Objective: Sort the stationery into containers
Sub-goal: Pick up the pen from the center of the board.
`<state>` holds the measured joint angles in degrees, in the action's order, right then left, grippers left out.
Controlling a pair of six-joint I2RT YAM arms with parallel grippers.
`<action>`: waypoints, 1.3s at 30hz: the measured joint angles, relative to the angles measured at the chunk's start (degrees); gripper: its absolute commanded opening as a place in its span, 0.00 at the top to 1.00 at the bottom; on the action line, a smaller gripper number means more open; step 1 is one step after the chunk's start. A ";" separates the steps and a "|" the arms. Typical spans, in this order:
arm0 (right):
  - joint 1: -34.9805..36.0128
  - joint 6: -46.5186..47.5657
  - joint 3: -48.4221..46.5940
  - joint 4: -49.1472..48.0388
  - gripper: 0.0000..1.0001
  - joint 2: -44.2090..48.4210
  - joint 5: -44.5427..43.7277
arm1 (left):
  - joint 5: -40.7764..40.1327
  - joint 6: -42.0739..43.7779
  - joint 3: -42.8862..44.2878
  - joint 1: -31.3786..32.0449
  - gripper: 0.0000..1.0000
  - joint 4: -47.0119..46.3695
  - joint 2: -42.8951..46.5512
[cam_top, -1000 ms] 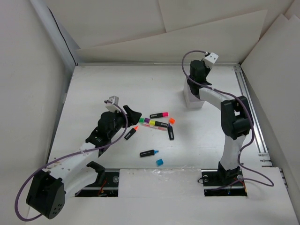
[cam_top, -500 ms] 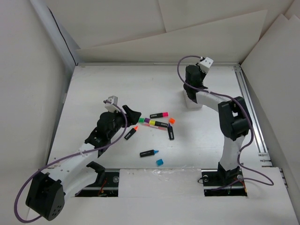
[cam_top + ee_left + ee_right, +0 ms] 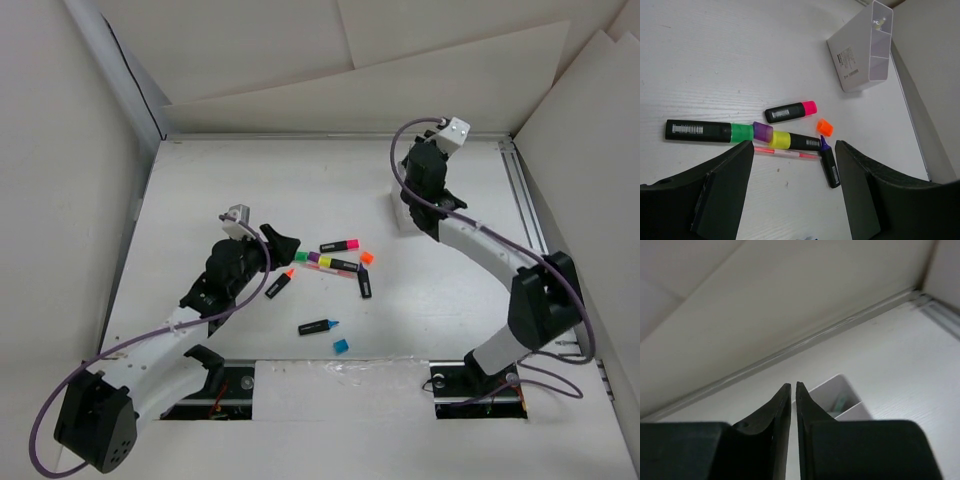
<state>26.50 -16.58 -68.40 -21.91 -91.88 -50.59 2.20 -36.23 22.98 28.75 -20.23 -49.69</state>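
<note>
Highlighters lie mid-table: a pink-capped one (image 3: 340,244) (image 3: 790,111), a green-capped one (image 3: 705,131), a loose purple cap (image 3: 762,132), a yellow-capped one (image 3: 790,141), a thin pink pen (image 3: 785,152), an orange cap (image 3: 367,257) (image 3: 824,126) and a purple-tipped marker (image 3: 364,283) (image 3: 829,162). My left gripper (image 3: 283,243) (image 3: 792,195) hangs open just left of this cluster, holding nothing. The white divided box (image 3: 404,218) (image 3: 865,50) (image 3: 840,397) stands at the back right. My right gripper (image 3: 418,195) (image 3: 793,385) is above it, its jaws nearly together with nothing between them.
Nearer the front lie an orange-tipped highlighter (image 3: 280,285), a blue-tipped one (image 3: 318,326) and a small blue cap (image 3: 341,346). White walls enclose the table; a metal rail (image 3: 535,240) runs along the right side.
The right arm's elbow has swung out to the right and toward the front, while its wrist stays over the box. The left arm and the stationery have not moved.
</note>
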 measured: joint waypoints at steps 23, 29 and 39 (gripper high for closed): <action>22.12 1.68 5.95 25.20 0.61 -8.35 51.74 | -9.62 -1.77 -2.38 0.00 0.35 2.03 16.13; 22.40 3.37 2.14 28.13 0.61 -13.25 51.82 | -9.99 -1.79 -2.38 0.00 0.35 2.49 13.53; 23.08 3.96 0.83 30.58 0.65 -15.02 49.99 | -10.47 -1.79 -2.38 0.00 0.35 3.26 15.50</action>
<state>49.58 -12.62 -67.57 8.67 -106.89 -0.60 -8.27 -38.02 20.60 28.75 -16.97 -34.20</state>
